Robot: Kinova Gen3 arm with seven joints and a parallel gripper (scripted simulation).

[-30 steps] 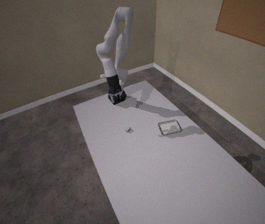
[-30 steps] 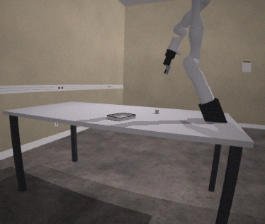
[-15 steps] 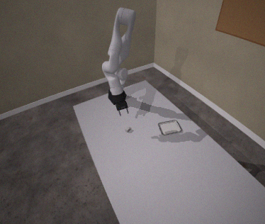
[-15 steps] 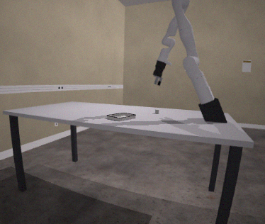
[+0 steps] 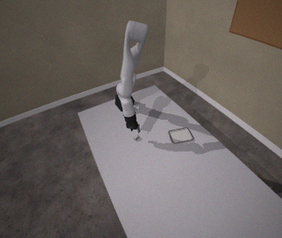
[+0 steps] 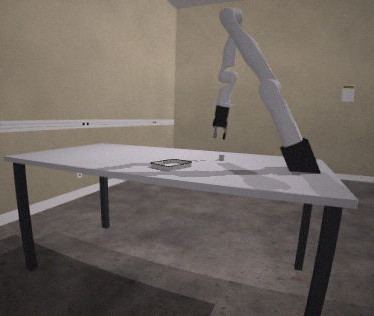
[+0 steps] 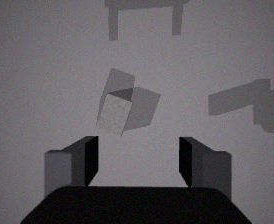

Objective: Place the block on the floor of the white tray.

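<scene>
The block (image 7: 119,109) is a small pale cube lying on the white table top. It also shows in the top view (image 5: 136,138) and, very small, in the exterior view (image 6: 221,157). My gripper (image 7: 138,153) hangs above it, open and empty, with the block just ahead of the fingertips in the wrist view. The gripper shows above the table in the top view (image 5: 133,129) and the exterior view (image 6: 219,135). The white tray (image 5: 181,135) is shallow and square with a dark rim and lies on the table apart from the block; it also shows in the exterior view (image 6: 170,163).
The arm's dark base (image 6: 300,156) stands on the table near one end. The table has dark legs (image 6: 23,220) and stands on a grey floor, with walls close behind it. Arm shadows cross the table top.
</scene>
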